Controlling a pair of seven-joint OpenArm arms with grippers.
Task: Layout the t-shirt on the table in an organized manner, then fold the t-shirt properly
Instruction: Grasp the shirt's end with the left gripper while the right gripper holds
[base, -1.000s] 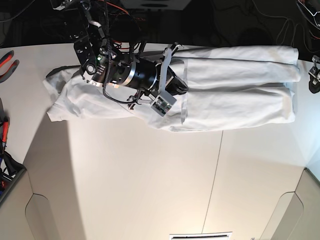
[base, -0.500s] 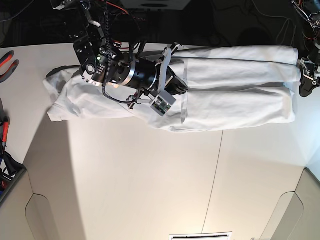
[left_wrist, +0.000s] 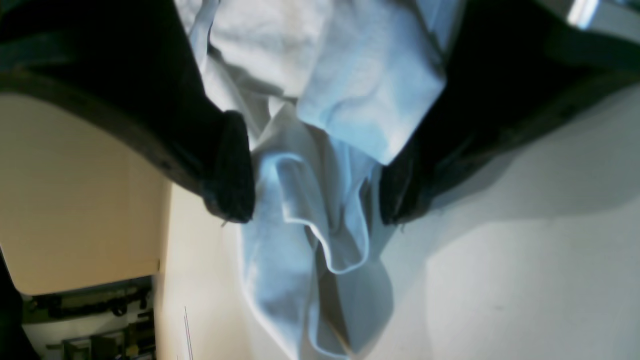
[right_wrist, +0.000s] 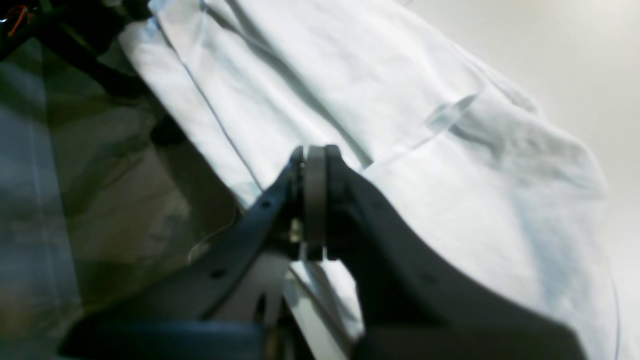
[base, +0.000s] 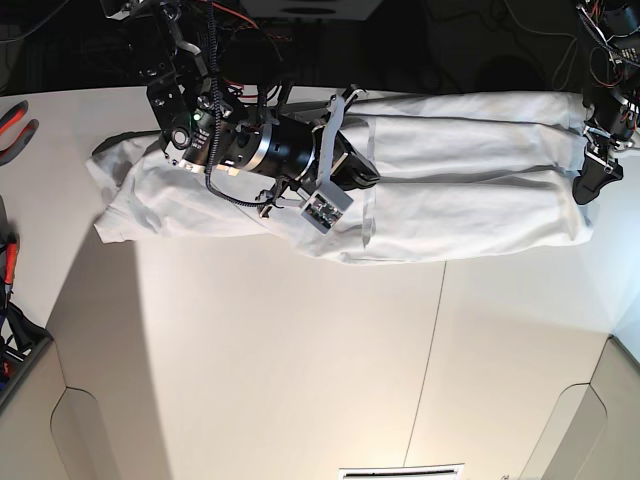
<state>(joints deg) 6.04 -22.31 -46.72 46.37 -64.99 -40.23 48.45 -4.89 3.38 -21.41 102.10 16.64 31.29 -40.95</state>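
The white t-shirt (base: 470, 170) lies as a long band across the far part of the table (base: 280, 350), its sides turned in lengthwise. My left gripper (base: 584, 188) is at the shirt's right end. In the left wrist view the left gripper (left_wrist: 315, 200) is open, its dark fingers (left_wrist: 230, 170) standing on either side of a rumpled edge of the t-shirt (left_wrist: 320, 210). My right arm lies over the shirt's left half. The right gripper (right_wrist: 312, 160) is shut, tips together above the t-shirt (right_wrist: 450, 165); I see no cloth pinched. In the base view the right gripper (base: 366, 176) is near the shirt's middle.
Red-handled pliers (base: 14, 125) and other tools (base: 8, 265) lie at the table's left edge. A thin dark seam (base: 435, 330) runs across the tabletop. The near corners are cut away (base: 85, 440). Cables and dark gear (base: 250, 50) hang past the far edge.
My left arm has come in from the right edge and dropped onto the shirt's right end. The right arm and most of the shirt have stayed put; the shirt's right end has shifted a little to the left.
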